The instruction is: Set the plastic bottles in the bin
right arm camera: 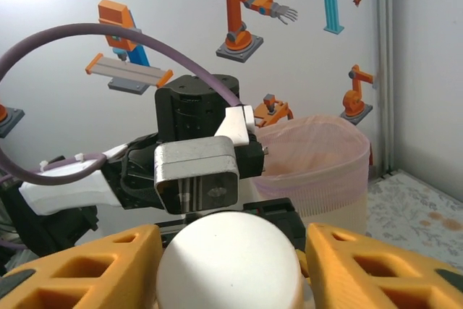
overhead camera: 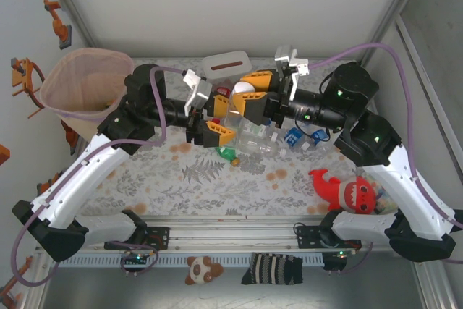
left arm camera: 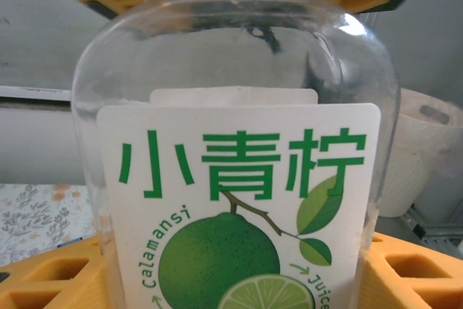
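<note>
Clear plastic calamansi-juice bottle with white cap (overhead camera: 233,112) hangs above mid-table, well apart from the translucent pinkish latticed bin (overhead camera: 69,85) at far left. Left gripper (left arm camera: 231,280) clamps its body; right gripper (right arm camera: 230,265) pinches the cap. Judgement: the right should release before the left swings over the rim.

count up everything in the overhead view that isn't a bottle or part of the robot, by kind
bin: 1
white tissue box: 1
red plush shark: 1
small brown-and-white plush: 1
striped sock: 1
total: 5
</note>
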### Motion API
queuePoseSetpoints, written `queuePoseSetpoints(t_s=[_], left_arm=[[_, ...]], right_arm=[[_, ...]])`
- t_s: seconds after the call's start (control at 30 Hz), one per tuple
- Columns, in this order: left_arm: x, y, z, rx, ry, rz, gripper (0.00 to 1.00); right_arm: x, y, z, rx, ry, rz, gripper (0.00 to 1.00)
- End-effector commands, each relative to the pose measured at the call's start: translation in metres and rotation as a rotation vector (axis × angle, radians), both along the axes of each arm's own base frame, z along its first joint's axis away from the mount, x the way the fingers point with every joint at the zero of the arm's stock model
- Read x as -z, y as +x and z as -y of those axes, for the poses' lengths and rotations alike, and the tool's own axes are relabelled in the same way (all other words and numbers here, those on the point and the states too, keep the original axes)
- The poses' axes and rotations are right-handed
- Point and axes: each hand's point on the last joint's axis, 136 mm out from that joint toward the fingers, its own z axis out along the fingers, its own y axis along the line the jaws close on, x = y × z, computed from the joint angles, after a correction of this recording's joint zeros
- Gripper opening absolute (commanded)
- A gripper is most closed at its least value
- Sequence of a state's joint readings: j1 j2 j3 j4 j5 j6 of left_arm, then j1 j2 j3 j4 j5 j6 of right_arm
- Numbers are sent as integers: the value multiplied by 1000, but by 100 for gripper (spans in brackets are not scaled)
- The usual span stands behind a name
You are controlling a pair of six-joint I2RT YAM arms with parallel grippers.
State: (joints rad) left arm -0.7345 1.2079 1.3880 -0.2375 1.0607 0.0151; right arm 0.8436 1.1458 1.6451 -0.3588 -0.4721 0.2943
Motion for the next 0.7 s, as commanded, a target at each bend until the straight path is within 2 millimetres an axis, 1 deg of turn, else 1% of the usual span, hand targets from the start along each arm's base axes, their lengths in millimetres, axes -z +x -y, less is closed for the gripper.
queuePoseSetpoints(t_s=[0.0, 0.1, 0.17, 0.27, 0.37, 0.47, 0.53, 0.67], left_arm=[[-5, 1, -2, -21, -3, 41, 55], [-4, 8, -2, -63, 11, 42, 54], [-4, 17, -3, -115, 18, 49, 54], [-4, 37, -9, -242, 33, 65, 54], [-7, 66, -20, -416, 58, 71, 54], [-7, 100, -38, -623, 99, 58, 54], [-5, 123, -55, -764, 136, 39, 54], [-6, 159, -93, -1017, 172, -1, 54]], right_arm=[[-19, -4, 15, 46, 37, 37, 68], [-16, -1, 21, 83, 21, 36, 75], [-15, 0, 26, 113, 16, 38, 77], [-13, 4, 38, 178, 7, 50, 79], [-10, 8, 48, 243, -9, 61, 79], [-6, 13, 55, 290, -28, 62, 79], [-3, 17, 58, 318, -42, 57, 79], [7, 27, 62, 377, -79, 34, 79]])
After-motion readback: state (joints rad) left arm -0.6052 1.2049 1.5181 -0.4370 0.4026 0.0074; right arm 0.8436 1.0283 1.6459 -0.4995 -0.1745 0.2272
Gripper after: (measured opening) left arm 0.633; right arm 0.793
